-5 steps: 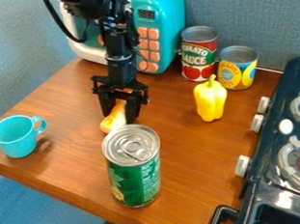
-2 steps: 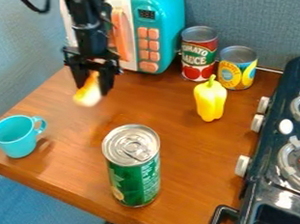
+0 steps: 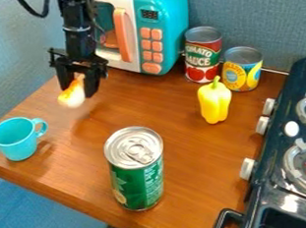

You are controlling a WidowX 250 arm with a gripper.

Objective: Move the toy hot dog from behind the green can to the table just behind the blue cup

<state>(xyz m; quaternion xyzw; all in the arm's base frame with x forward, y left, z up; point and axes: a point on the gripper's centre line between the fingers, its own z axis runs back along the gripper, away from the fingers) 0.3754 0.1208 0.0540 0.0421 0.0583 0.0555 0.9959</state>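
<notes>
Brown wooden table (image 3: 184, 143) by blue-grey partitions (image 3: 260, 10): my gripper (image 3: 79, 90) holds a small orange-and-white toy food piece (image 3: 72, 97)

I have the black gripper pointing down over the far left part of the table. Its two fingers stand parted by about the piece's thickness, closed on its sides. The piece hangs between and just below the fingertips, seemingly above the wood, its long axis slanting from orange top to pale lower-left end. A turquoise mug (image 3: 15, 139) stands nearer the camera, below and left of it, handle to the right. Behind the gripper and to its right is a toy microwave (image 3: 165, 29). Nearer the camera stands a green can (image 3: 138, 181); right of centre, a yellow pepper (image 3: 215, 103) stands before two cans (image 3: 203, 56). A toy stove (image 3: 288, 175) lines the right edge.
</notes>
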